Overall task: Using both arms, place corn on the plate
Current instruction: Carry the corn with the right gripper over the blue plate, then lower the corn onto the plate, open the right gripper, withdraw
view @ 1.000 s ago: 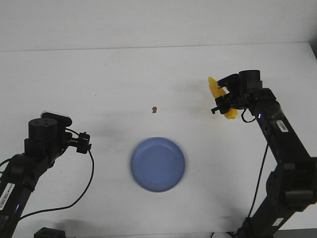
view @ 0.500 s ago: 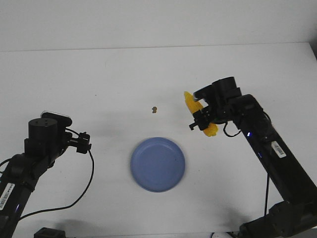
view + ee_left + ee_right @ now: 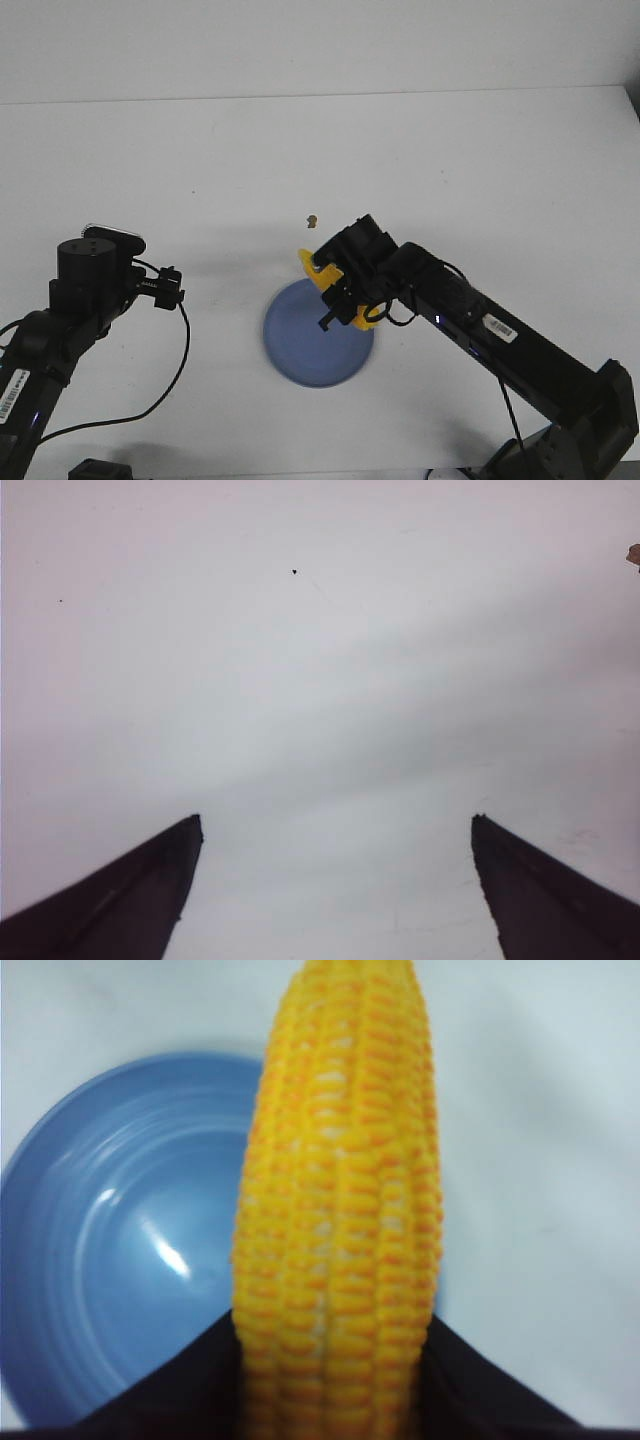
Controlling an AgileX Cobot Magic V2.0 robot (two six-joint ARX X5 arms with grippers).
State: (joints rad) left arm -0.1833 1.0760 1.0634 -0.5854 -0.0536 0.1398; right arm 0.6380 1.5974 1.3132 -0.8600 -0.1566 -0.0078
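My right gripper is shut on the yellow corn, holding it over the far right rim of the blue plate. In the right wrist view the corn fills the middle, clamped between both black fingers, with the plate below and to one side of it. My left gripper hangs at the left of the table, well away from the plate. In the left wrist view it is open over bare white table, with nothing between its fingertips.
A tiny brown speck lies on the white table just beyond the plate; it also shows at the edge of the left wrist view as a speck. A black cable loops down from the left arm.
My right arm has carried the corn from the right side of the table leftward and nearer, to above the plate's rim. The left arm has not moved.
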